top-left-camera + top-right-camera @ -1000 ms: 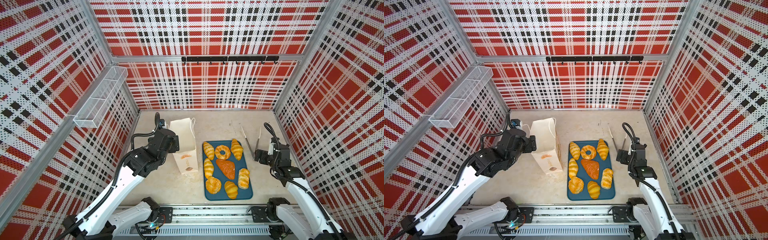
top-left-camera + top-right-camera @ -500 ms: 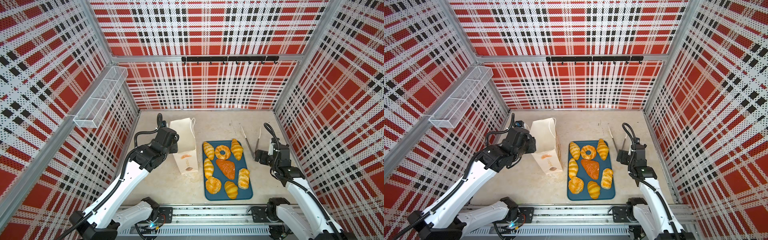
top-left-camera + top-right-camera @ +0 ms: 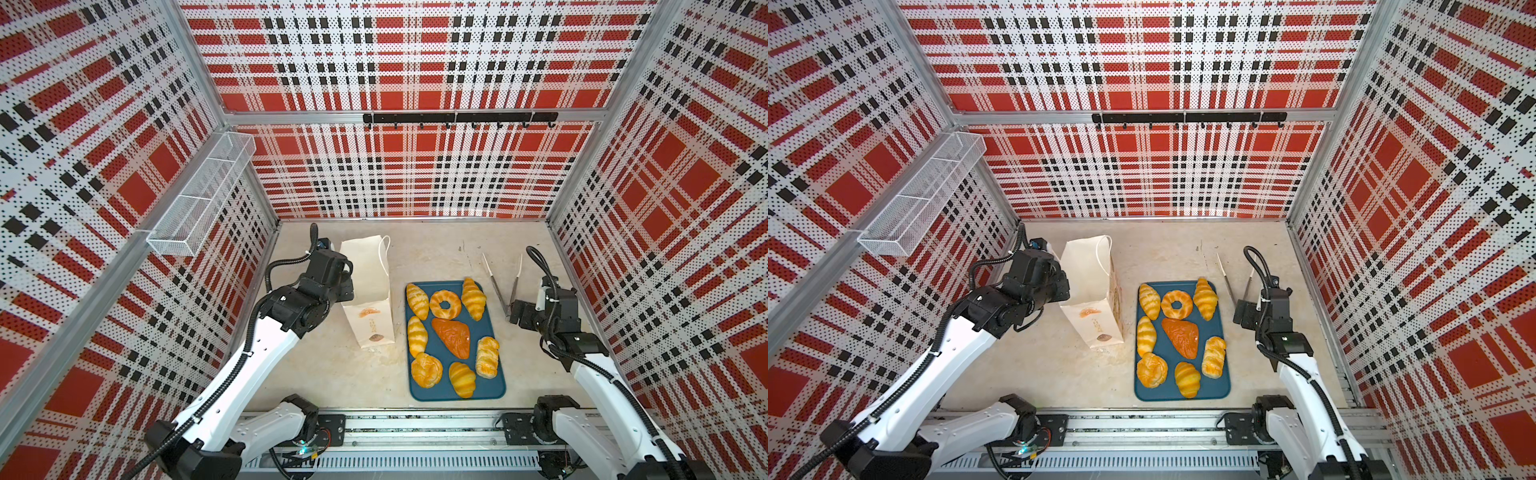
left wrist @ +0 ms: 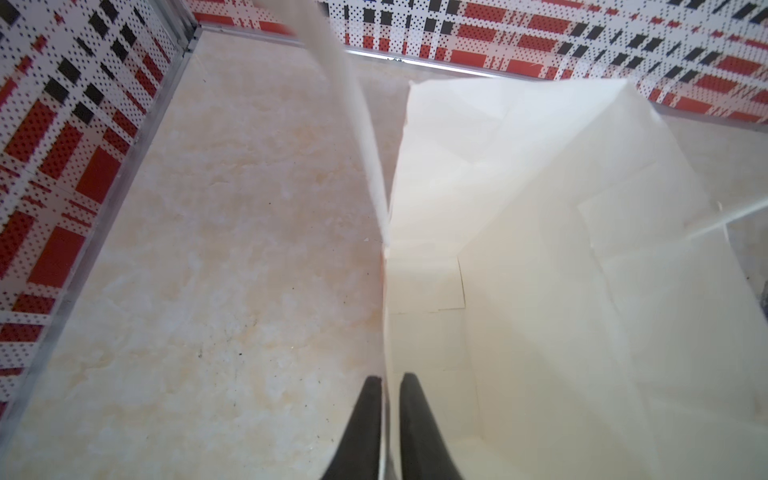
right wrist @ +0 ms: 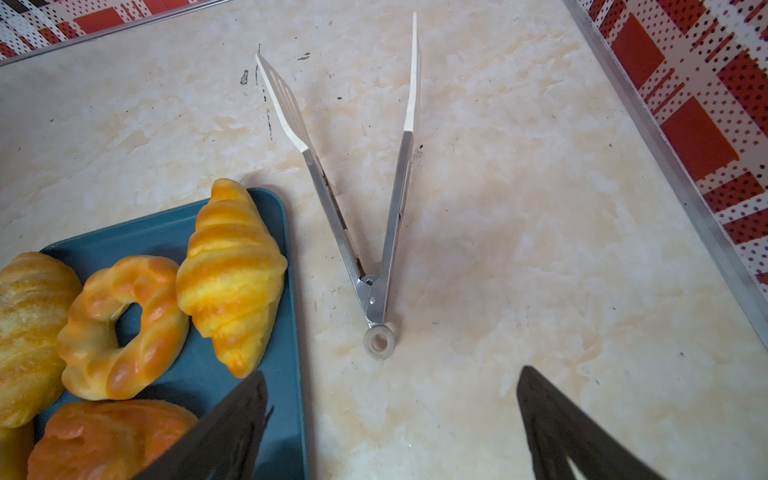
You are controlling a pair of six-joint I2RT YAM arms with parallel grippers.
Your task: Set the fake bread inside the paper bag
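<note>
The left gripper (image 4: 390, 380) is no longer standing off with its jaws wide, as it was a second ago: its arm has swung in against the paper bag (image 3: 368, 286), and the jaws are now pinching together on the bag's near wall at the rim, one finger outside over the desk (image 4: 208, 291) and the other inside the mouth. Just ahead of the gripper the bag is standing upright and gaping open, and its inside is showing empty. Beyond the bag, on its far side from this gripper, all eight pieces of fake bread (image 3: 451, 337) are lying on the teal tray (image 3: 494, 390), just beside the bag. Farther still, the right gripper (image 5: 390, 374) is hovering where it was, jaws wide apart on nothing, with the tongs (image 5: 374, 299) lying on the desk just ahead of it. The bag now seems braced for loading, and no bread has gone in yet.
</note>
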